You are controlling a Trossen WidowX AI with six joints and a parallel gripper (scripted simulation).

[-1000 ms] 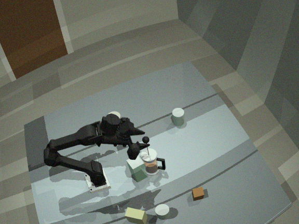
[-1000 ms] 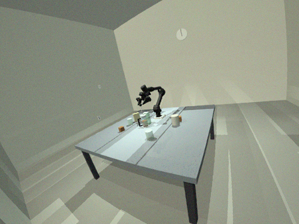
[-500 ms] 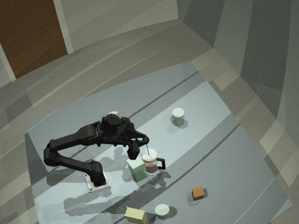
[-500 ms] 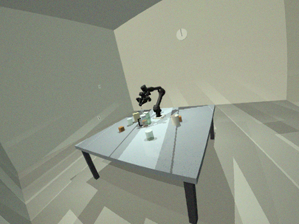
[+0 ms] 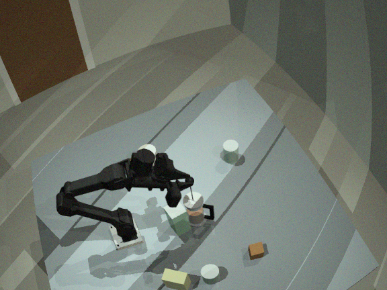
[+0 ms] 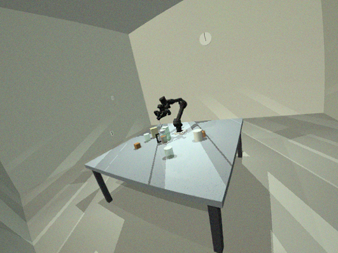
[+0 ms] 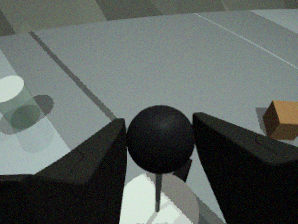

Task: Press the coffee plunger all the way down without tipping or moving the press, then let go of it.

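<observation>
Grey table (image 5: 295,188): press (image 5: 195,211) stands beside the green block (image 5: 179,222). Claw (image 7: 160,137) is pinching the plunger knob (image 7: 160,137), rod still raised. Push straight down the rod axis, slowly, no side load, then open.

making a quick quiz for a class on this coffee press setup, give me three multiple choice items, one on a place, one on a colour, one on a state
1. What stands right beside the coffee press?
A. an orange cube
B. a green block
C. a white cylinder

2. What colour is the plunger knob?
A. black
B. white
C. orange

3. How does the gripper stand?
A. wide open above the knob
B. shut on the plunger knob
C. far off the press

Key: 1 B, the green block sits against the press in the top view. 2 A, the wrist view shows a black ball. 3 B, the jaws press both sides of the knob.
</observation>
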